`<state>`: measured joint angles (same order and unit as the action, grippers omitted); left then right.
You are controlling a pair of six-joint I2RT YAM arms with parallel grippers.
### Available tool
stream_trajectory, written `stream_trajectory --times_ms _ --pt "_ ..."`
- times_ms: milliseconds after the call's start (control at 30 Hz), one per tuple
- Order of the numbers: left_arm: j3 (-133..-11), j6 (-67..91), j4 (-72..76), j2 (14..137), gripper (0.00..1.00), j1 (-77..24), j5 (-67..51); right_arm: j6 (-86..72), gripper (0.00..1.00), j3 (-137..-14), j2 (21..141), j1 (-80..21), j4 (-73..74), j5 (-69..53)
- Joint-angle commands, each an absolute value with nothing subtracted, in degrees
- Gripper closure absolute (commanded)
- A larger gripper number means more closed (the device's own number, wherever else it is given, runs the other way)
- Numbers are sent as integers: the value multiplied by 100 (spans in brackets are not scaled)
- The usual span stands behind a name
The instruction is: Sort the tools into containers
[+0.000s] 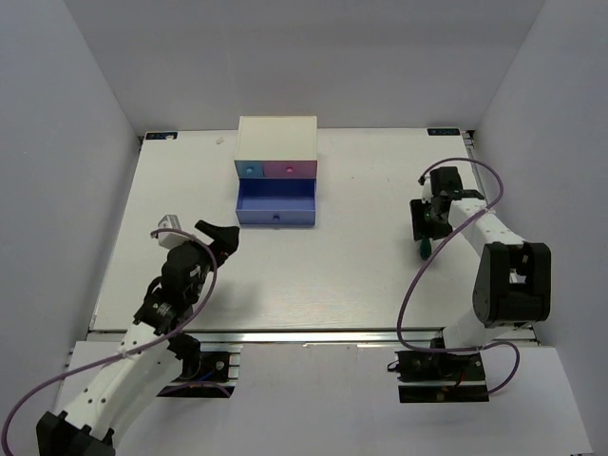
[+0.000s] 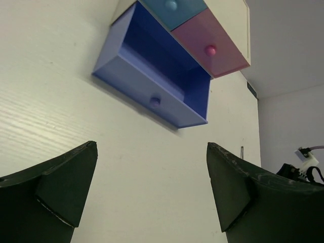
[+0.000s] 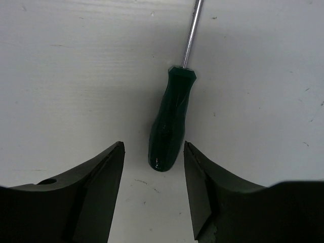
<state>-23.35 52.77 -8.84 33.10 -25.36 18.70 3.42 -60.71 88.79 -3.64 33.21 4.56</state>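
On the tabletop (image 1: pixel 332 275), the periwinkle drawer (image 1: pixel 275 204) is drawn open. The left claw (image 2: pixel 152 152) and right claw (image 3: pixel 153 149) are held apart. The green-handled screwdriver (image 3: pixel 169 121), laid flat below the right claw, is judged rigid, light, smooth; mid-handle grasp is advised.

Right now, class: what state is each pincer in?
Left pincer: open, holding nothing.
Right pincer: open, either side of the green-handled screwdriver, not gripping it.

A green-handled screwdriver (image 3: pixel 169 121) with a slim steel shaft lies flat on the right side of the white desk (image 1: pixel 351 275). Toward the far edge, the white cabinet (image 1: pixel 276 141) stands with its wide periwinkle drawer (image 1: pixel 275 204) pulled open. Its light blue drawer (image 1: pixel 251 169) and pink drawer (image 1: pixel 290 170) are closed.
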Motion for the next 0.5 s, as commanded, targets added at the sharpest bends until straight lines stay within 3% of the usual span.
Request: stream_trajectory --times_ms 0,300,467 --pt "-2285 5396 -1897 2840 2 -2540 2311 159 43 -5985 9210 -360 3208 842" --pt "-2399 5563 -2680 2312 2 -2540 2408 -299 45 -5792 9835 -360 2628 1055" --pt "-2391 5581 -2786 2136 2 -2540 2434 -483 58 -5530 9870 -360 2374 1011"
